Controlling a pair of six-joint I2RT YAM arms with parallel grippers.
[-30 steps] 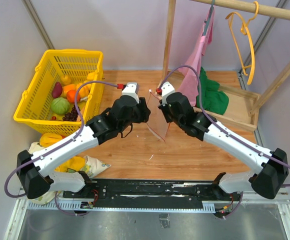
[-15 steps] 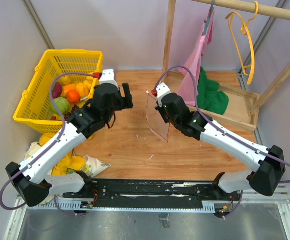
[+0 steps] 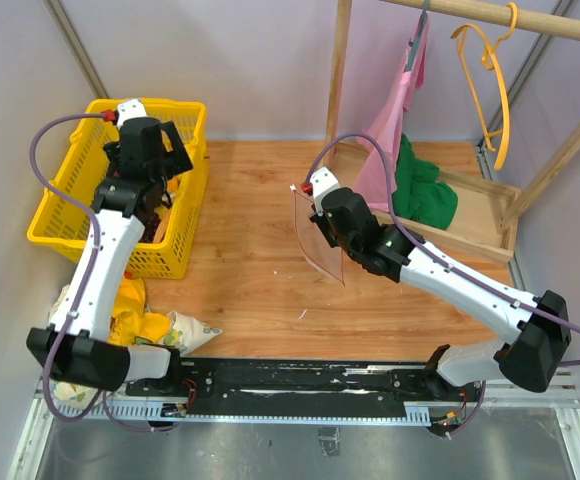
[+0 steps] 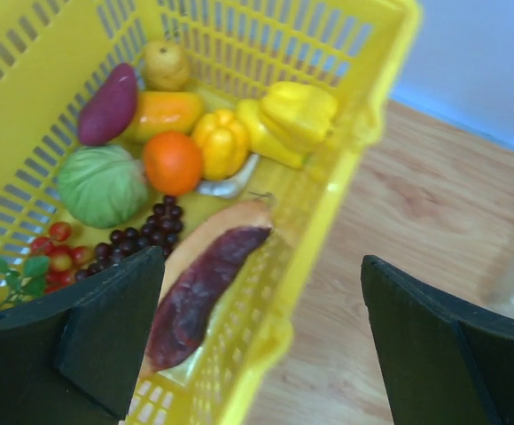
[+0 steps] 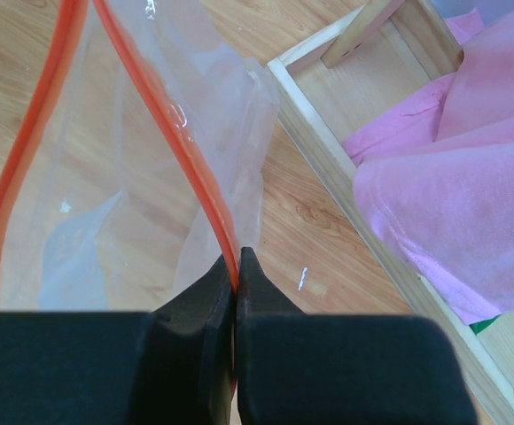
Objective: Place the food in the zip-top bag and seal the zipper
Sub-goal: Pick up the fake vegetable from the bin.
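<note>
1. Snack packets: on the table just nearer than the yellow basket, by the left arm's base. Not wanted for the task.
2. Zip-top bag: held up off the table, well apart from the basket on its rack side. The mouth gapes and nothing shows inside. The zipper is unsealed, its orange strips bowed apart.
3. Right gripper: pinched closed on one zipper strip partway along the mouth, with the other strip bowed away from it. It alone carries the bag.
4. Left gripper: a second ago it was at the bag beside its partner. It has since swung away and now hangs over the basket's table-side rim, spread wide and empty.
5. Food, all inside the basket: orange, cabbage, yellow pepper, purple sweet potato, grapes, cherry tomatoes.
6. Wooden rack, far across from the basket: pink cloth, green cloth, orange hanger.

Note: the opening step looks done and fetching appears to be starting. No food is bagged yet, so sealing is a long way off.
</note>
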